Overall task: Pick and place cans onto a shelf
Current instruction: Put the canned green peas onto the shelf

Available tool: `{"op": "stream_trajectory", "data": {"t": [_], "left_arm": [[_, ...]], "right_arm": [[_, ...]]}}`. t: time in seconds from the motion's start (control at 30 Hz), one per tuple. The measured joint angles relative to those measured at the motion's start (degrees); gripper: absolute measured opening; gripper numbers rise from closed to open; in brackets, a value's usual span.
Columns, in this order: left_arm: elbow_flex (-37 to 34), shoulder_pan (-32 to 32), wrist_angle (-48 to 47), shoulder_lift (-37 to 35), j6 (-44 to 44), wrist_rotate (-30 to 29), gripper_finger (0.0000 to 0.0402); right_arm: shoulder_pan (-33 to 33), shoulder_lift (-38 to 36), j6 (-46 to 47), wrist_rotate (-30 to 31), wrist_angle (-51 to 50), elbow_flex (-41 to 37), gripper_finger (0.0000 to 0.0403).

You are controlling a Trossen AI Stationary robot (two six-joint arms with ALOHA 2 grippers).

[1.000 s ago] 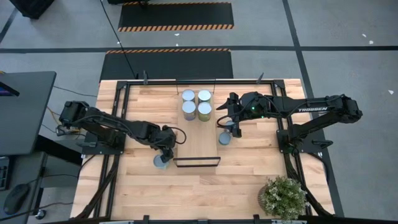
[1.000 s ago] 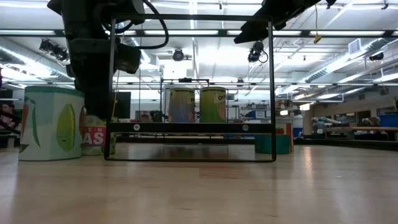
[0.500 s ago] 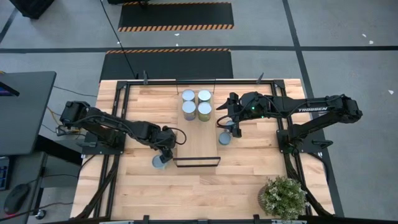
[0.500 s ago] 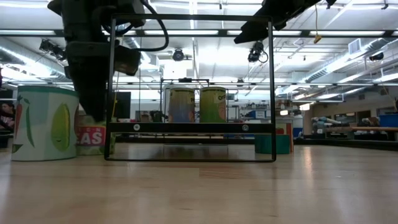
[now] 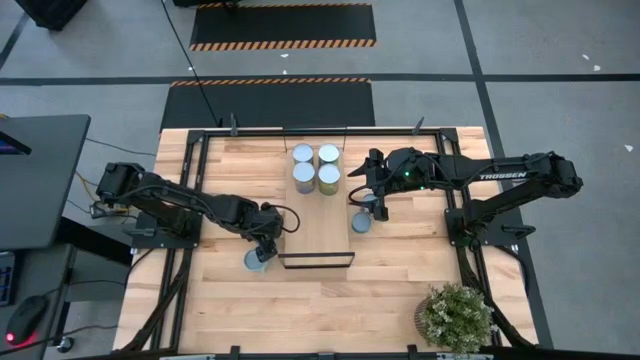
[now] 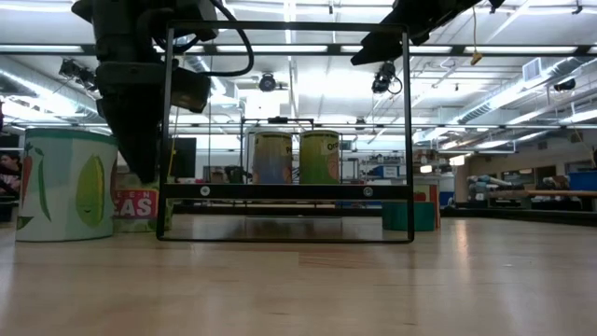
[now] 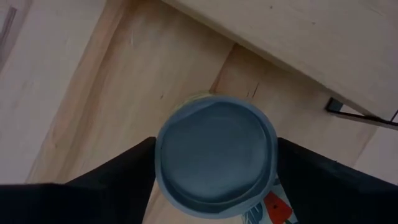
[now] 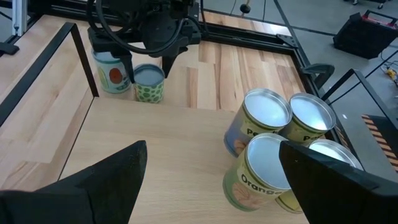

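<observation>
the shelf [image 5: 318, 215] is a smooth pale-wood board with a thin black wire frame at its near end, raised above the planked wooden table [image 5: 400, 280]. four cans [image 5: 316, 167], metal cylinders with round silvery lids and printed paper labels, stand in a tight square at the board's far end. a fifth can [image 5: 361, 222] sits by the board's right edge, and the right gripper [image 5: 367, 203] hangs over it with its fingers spread wide, gripping nothing.

the left gripper [image 5: 266, 244] is down over a can [image 7: 215, 153] standing on the table just left of the frame. its dark fingers [image 7: 118, 180] flank the dull blue-grey lid on both sides, very close, but whether they actually press the can is hard to tell. the low view shows a second can [image 6: 140, 203] just in front, in plain view.
</observation>
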Motion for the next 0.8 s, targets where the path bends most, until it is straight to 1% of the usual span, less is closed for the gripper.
{"op": "stream_trajectory", "data": {"t": [0.13, 0.37, 0.43, 0.53, 0.67, 0.8], "left_arm": [[0.0, 0.9, -0.1, 0.0, 0.5, 0.3, 0.0297], [0.1, 2.5, -0.3, 0.0, 2.4, 1.3, 0.0297], [0.6, 3.0, -2.0, -0.3, 3.2, 1.2, 0.0297], [2.4, 3.8, -3.2, -0.5, 4.5, 0.9, 0.0297], [5.8, 4.7, -7.5, -0.5, 7.6, 0.8, 0.0297], [9.8, 5.6, -11.4, -0.5, 10.3, -0.8, 0.0297]], "right_arm": [[0.0, 0.0, 0.0, 0.0, 0.0, 0.0, 0.0373], [0.0, 0.0, 0.0, 0.0, -0.1, 0.0, 0.0373], [0.0, 0.0, 0.0, 0.0, -0.1, 0.0, 0.0373], [0.0, 0.0, 0.0, 0.0, -0.1, 0.0, 0.0373], [0.0, 0.0, 0.0, 0.0, -0.2, 0.0, 0.0373], [0.0, 0.0, 0.0, 0.0, -0.2, 0.0, 0.0373]]}}
